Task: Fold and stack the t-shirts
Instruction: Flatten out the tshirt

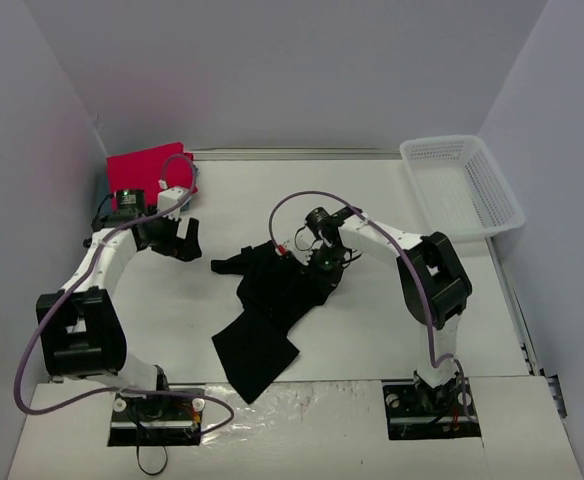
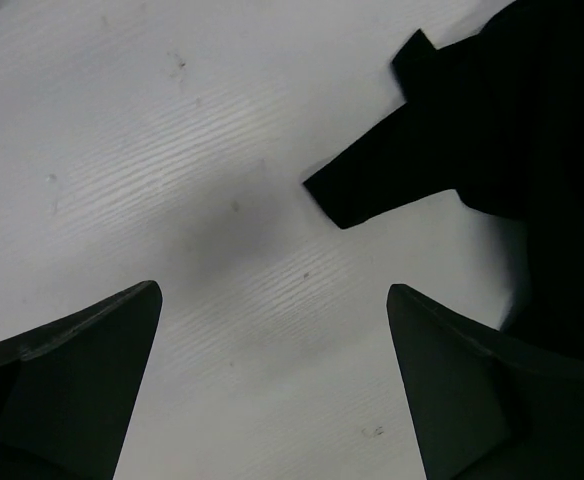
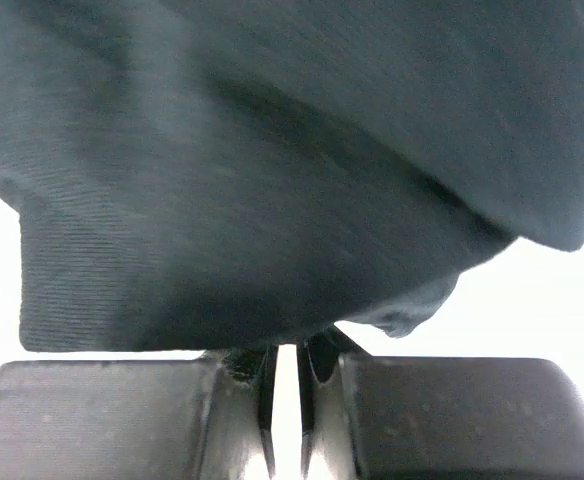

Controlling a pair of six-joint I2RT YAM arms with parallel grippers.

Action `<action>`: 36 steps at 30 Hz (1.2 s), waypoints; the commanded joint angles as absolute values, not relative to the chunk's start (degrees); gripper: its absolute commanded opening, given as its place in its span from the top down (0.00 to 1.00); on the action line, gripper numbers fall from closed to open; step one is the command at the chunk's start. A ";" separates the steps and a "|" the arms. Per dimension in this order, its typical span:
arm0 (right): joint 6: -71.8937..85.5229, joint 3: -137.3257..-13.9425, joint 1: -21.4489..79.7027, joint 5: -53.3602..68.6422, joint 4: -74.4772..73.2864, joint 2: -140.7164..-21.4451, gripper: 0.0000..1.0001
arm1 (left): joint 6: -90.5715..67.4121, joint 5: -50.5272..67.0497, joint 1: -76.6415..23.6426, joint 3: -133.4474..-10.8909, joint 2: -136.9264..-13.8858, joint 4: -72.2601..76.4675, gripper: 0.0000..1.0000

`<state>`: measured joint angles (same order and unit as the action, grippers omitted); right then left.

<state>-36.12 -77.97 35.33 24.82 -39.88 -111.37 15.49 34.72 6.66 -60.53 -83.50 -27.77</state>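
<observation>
The large black t-shirt (image 1: pixel 267 315) lies crumpled in the middle of the table, one part trailing toward the near edge. My right gripper (image 1: pixel 317 262) is shut on a fold of the black t-shirt (image 3: pixel 272 180) at its right side; the cloth fills the right wrist view above the gripper (image 3: pixel 287 375). My left gripper (image 1: pixel 184 240) is open and empty, just left of the shirt; a black sleeve (image 2: pixel 392 175) lies ahead of the gripper (image 2: pixel 272 330). The red-pink t-shirt (image 1: pixel 144 170) lies folded at the back left. The teal-blue t-shirt is mostly hidden under the red-pink one.
A white mesh basket (image 1: pixel 462 185) stands at the back right, overhanging the table edge. White walls close in the left, back and right sides. Bare table (image 1: pixel 372 330) shows around the black shirt.
</observation>
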 commanded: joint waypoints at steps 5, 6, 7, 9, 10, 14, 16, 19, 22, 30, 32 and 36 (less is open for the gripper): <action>-37.18 -78.84 27.86 21.44 -42.89 -110.22 1.00 | 19.87 41.20 -1.39 -79.58 -96.31 -38.05 0.18; -37.09 -78.84 27.60 21.79 -42.80 -110.30 1.00 | 18.99 42.44 -1.41 -81.54 -100.50 -39.10 0.20; -37.09 -78.84 27.42 22.23 -42.80 -110.39 1.00 | 18.72 43.84 -1.49 -83.22 -102.63 -41.11 0.26; -36.83 -79.19 27.25 22.24 -42.80 -110.92 1.00 | 18.63 46.40 -2.10 -86.73 -107.11 -42.62 0.39; -36.65 -79.28 27.25 22.32 -42.80 -111.53 1.00 | 18.81 46.93 -2.46 -87.27 -108.10 -43.32 0.43; -36.30 -79.80 27.16 22.24 -42.89 -113.02 1.00 | 21.00 47.99 -5.18 -85.88 -108.81 -42.63 0.42; -36.12 -80.33 27.07 22.24 -42.89 -113.90 1.00 | 22.23 45.98 -8.08 -84.03 -108.72 -42.54 0.40; -35.69 -81.47 26.98 22.41 -42.89 -115.05 1.00 | 24.78 43.33 -11.94 -81.84 -109.07 -43.33 0.37; -35.51 -82.09 26.89 22.50 -42.80 -115.93 1.00 | 26.19 44.90 -13.97 -79.90 -109.69 -43.77 0.38; -35.24 -82.27 26.89 23.20 -42.63 -117.07 1.00 | 26.28 39.82 -16.87 -79.80 -113.90 -43.34 0.48; -35.33 -82.00 26.89 23.12 -42.63 -116.90 1.00 | 25.49 38.33 -16.87 -79.89 -113.99 -42.54 0.62; -35.42 -81.74 26.72 22.50 -42.71 -116.63 1.00 | 24.35 35.95 -16.87 -80.33 -113.47 -41.84 0.98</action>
